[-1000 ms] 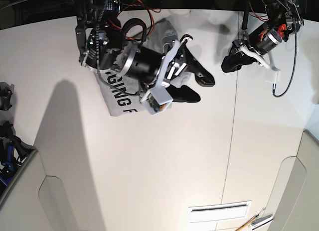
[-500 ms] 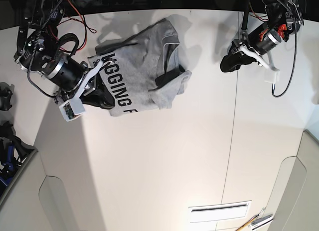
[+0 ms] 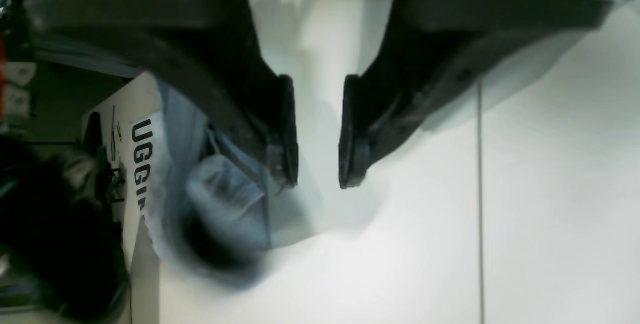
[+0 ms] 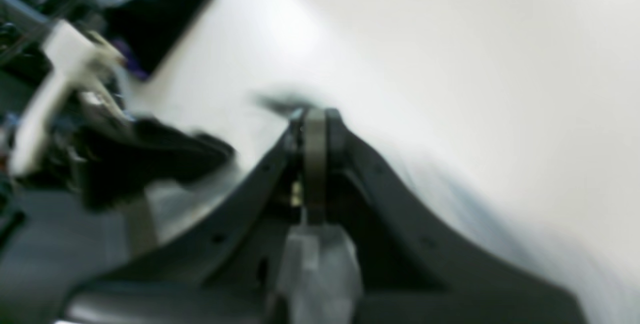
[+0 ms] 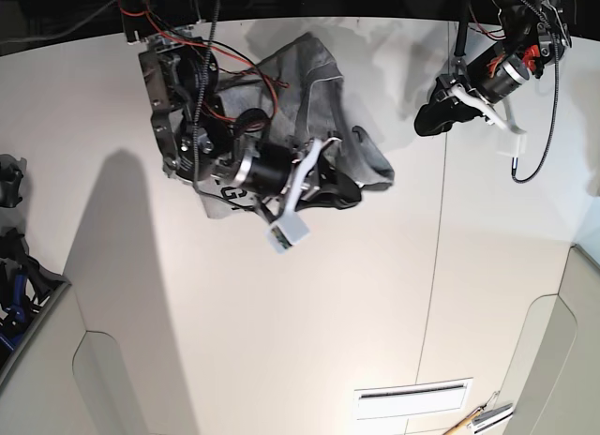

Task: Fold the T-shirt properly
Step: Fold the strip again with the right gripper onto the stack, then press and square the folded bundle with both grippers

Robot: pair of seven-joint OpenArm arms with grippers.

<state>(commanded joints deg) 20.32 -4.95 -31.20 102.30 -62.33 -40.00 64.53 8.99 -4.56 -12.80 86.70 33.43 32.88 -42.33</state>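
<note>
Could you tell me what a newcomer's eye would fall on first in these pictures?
Probably the right arm's black tool, reaching across the grey T-shirt near the top of the base view. Next, perhaps, the shirt's bold black lettering, which the left wrist view shows at its left. The left tool hangs at the base view's upper right, its fingers parted.

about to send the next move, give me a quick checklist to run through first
- Grey cotton T-shirt on the table: ok
- T-shirt fully folded: not ok, a sleeve juts out
- Black right gripper jaws shut: ok, they meet in its wrist view
- Fabric held in those jaws: cannot tell, blurred
- Black left gripper jaws free of fabric: ok, parted with nothing between
- Black lettering fully visible: not ok, right arm covers part
</note>
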